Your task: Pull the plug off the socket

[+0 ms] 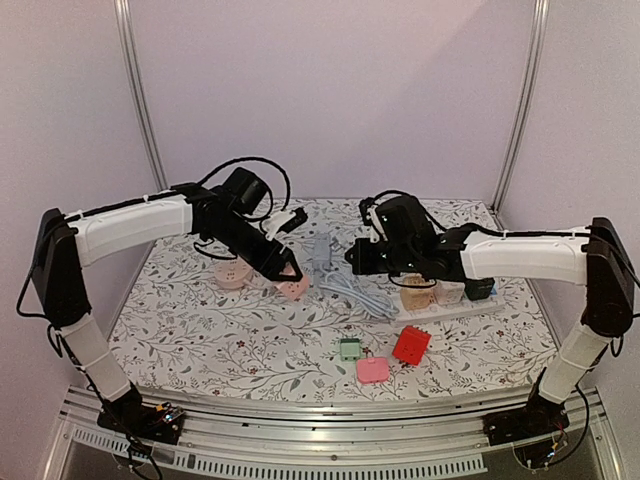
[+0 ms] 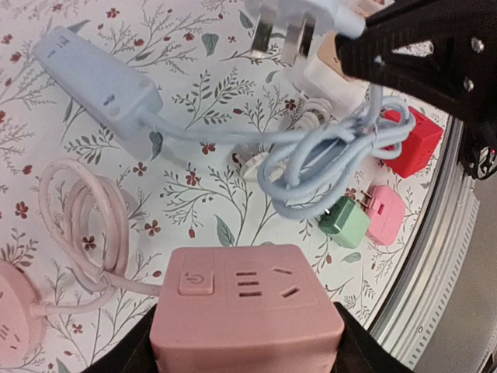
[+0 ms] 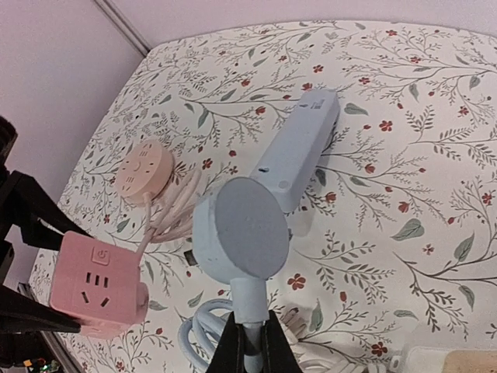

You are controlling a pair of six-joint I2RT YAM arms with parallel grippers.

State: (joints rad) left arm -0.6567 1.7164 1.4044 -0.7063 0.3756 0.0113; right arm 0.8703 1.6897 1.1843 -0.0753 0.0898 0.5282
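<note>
A pink cube socket (image 2: 245,307) sits between the fingers of my left gripper (image 2: 247,350), which is shut on its sides; its slots face up and are bare. It also shows in the top view (image 1: 293,288) and in the right wrist view (image 3: 97,286). The light-blue plug (image 3: 241,229) hangs in the air apart from the socket, its metal prongs free (image 2: 299,19). My right gripper (image 3: 250,350) is shut on the plug's cable neck, to the right of the pink socket in the top view (image 1: 352,258).
The plug's blue cable coils (image 2: 326,159) back to a light-blue power strip (image 1: 322,250). A round pink socket (image 1: 232,272) with a looped cord lies to the left. A white strip (image 1: 450,300), red cube (image 1: 411,344), green adapter (image 1: 349,349) and pink adapter (image 1: 372,370) lie front right.
</note>
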